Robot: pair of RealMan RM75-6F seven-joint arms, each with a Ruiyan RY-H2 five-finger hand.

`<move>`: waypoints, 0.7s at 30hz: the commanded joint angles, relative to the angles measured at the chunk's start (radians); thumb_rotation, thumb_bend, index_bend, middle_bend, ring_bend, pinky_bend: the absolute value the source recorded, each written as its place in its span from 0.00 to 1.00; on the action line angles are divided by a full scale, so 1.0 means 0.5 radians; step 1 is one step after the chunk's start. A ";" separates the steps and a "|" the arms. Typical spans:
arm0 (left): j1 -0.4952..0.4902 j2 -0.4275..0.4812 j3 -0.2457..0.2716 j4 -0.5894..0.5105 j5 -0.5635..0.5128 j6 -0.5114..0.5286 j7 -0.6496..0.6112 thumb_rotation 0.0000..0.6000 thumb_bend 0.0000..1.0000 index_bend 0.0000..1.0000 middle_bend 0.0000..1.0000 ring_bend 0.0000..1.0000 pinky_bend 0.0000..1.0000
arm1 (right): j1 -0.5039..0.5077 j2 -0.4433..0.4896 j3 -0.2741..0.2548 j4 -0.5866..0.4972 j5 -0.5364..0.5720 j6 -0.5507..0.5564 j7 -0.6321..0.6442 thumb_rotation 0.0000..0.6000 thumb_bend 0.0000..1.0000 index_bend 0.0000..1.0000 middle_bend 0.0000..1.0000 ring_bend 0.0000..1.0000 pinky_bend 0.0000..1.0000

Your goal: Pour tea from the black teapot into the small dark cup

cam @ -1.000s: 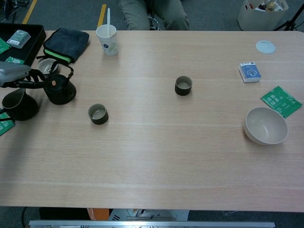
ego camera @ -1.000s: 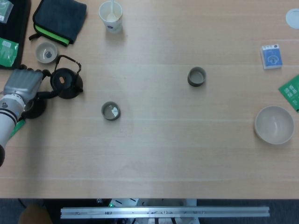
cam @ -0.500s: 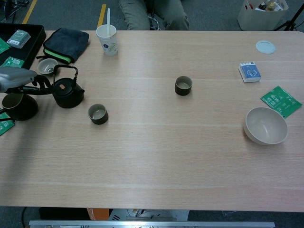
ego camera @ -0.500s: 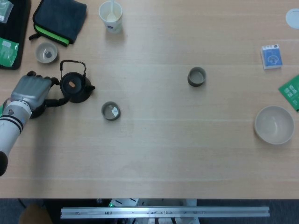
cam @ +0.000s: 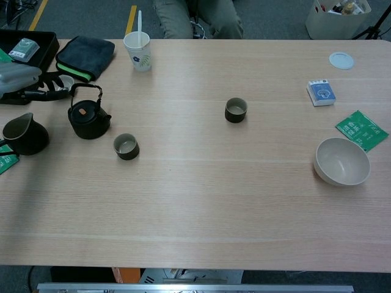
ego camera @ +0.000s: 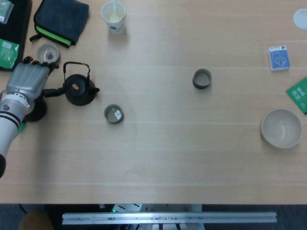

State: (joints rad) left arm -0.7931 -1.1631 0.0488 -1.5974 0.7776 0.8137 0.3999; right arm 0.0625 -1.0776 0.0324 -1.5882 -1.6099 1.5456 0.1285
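The black teapot stands upright on the table at the left, with its bail handle up and its spout pointing right. My left hand hovers just left of it, a dark finger stretched toward the pot. In the chest view the hand sits higher than the pot body and apart from it, holding nothing. One small dark cup sits just right of and nearer than the teapot. A second dark cup stands mid-table. My right hand is out of sight.
A dark pitcher stands under my left forearm. Behind the teapot are a small white cup, a folded dark cloth and a paper cup. At the right lie a pale bowl, a blue box and a green packet.
The teapot slid right, toward the nearer dark cup, and turned so its spout points right. My left hand has since drawn up and back while the pot stayed put.
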 commanded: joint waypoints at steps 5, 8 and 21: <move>0.003 -0.008 -0.101 0.011 0.125 -0.004 -0.110 0.10 0.20 0.02 0.07 0.07 0.11 | -0.001 -0.001 -0.003 -0.001 -0.012 0.008 0.002 1.00 0.21 0.26 0.30 0.21 0.31; -0.044 -0.062 -0.102 0.072 0.106 -0.071 -0.062 0.12 0.20 0.00 0.03 0.04 0.11 | -0.007 0.001 -0.004 0.001 -0.009 0.014 0.005 1.00 0.21 0.26 0.30 0.21 0.31; -0.287 -0.295 -0.028 0.319 -0.245 -0.229 0.294 0.12 0.20 0.00 0.05 0.03 0.11 | -0.031 0.000 -0.005 0.036 0.029 0.020 0.037 1.00 0.21 0.26 0.30 0.21 0.31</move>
State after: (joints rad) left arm -0.9181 -1.2944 0.0236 -1.4554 0.6795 0.7065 0.5223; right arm 0.0473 -1.0772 0.0296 -1.5710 -1.5958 1.5560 0.1466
